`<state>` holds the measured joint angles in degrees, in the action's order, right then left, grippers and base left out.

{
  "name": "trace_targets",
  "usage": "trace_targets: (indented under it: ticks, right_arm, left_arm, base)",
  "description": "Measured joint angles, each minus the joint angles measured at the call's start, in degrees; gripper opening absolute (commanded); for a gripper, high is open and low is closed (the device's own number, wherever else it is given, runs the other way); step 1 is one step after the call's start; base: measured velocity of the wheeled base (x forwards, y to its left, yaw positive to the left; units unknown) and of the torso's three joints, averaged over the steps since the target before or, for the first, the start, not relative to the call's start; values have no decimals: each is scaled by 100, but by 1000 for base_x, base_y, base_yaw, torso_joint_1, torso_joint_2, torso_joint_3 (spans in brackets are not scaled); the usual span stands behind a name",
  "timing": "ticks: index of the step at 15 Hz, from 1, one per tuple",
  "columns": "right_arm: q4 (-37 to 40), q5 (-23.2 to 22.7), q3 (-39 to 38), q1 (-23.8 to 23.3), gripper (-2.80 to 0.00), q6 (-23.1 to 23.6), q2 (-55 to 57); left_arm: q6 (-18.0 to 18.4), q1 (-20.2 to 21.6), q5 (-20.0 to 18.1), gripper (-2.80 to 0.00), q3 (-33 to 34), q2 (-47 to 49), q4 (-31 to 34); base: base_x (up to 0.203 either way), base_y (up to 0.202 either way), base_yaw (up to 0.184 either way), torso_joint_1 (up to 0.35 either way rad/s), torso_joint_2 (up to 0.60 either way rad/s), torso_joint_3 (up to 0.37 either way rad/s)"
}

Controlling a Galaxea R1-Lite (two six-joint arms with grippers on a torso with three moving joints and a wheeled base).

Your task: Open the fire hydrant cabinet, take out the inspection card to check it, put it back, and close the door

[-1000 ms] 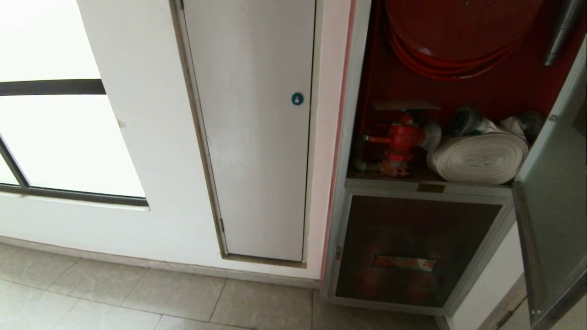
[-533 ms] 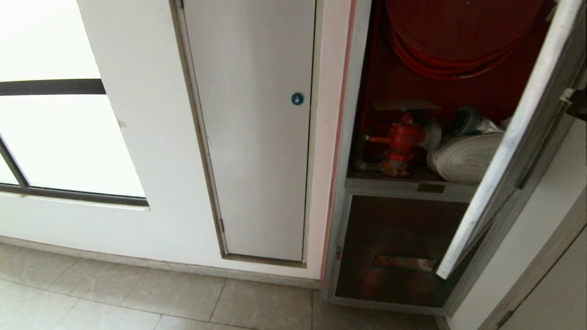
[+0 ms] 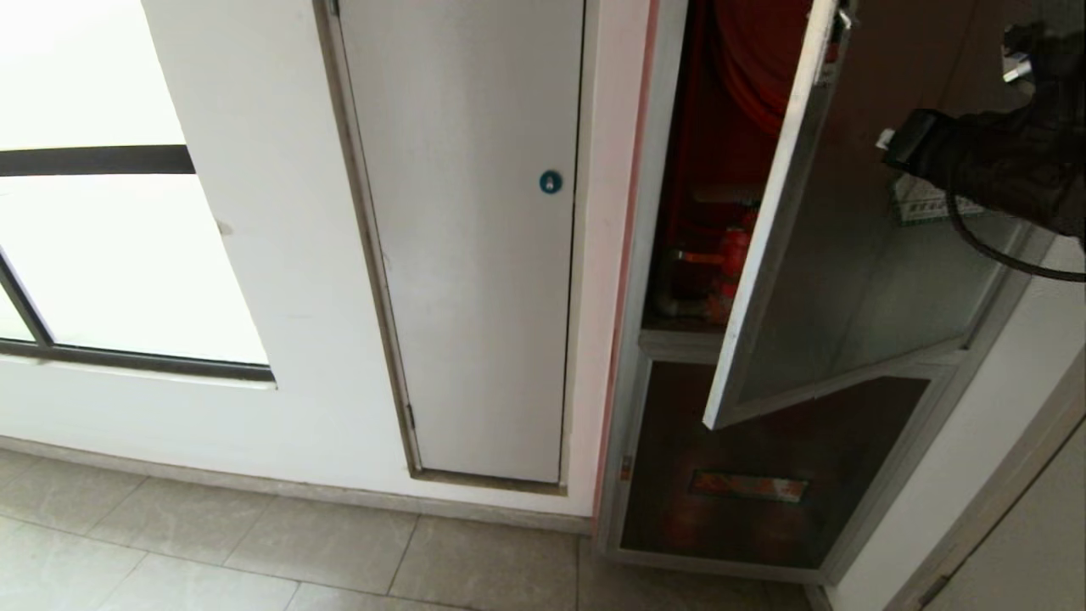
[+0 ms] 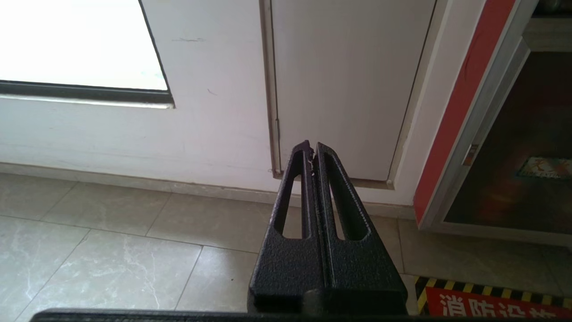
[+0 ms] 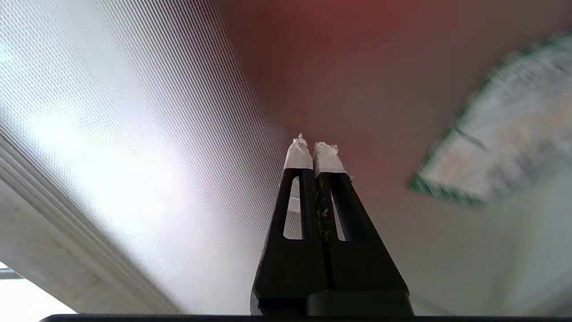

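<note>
Head view: right arm [image 3: 1001, 165] reaches from the right onto door [image 3: 857, 255] glass | right gripper [image 5: 313, 152] closed, empty | door half-swung over cabinet [image 3: 670, 255] | left gripper [image 4: 311, 150] closed, low above floor [image 4: 111, 250]

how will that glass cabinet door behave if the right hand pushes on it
The door probably swings as one stiff piece: metal frame, hanging partly open. The finely ribbed glass looks slippery for the shut right hand, and possibly fragile, so a gentle push seems wise.

Door [image 3: 848, 280] ajar before cabinet [image 3: 670, 339]; right gripper [image 5: 313, 154] against door.
</note>
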<state>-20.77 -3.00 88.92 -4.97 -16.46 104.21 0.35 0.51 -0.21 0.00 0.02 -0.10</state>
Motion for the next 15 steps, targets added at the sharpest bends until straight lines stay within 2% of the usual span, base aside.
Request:
trace_targets:
  ticks: [5,7,9,13,15]
  right_arm:
    - [24,-1,1713,253,-280,186,1398]
    - [7,17,2156,278,-280,319,1874]
    - [-41,28,2299,286,-280,517,2207]
    - [-22,33,2321,288,-280,530,2334]
    - [2,30,2054,286,-280,524,2133]
  left_arm:
    - [-2,0,2,-280,0,0,2]
    - [0,0,3,-280,0,0,2]
    - [-1,0,4,-280,0,0,1]
    - [-2,0,2,-280,0,0,2]
    - [0,0,2,-280,0,0,0]
  base:
    - [0,0,0,0,0,0]
    - [0,0,0,0,0,0]
    - [0,0,0,0,0,0]
    - [0,0,0,0,0,0]
    - [0,0,0,0,0,0]
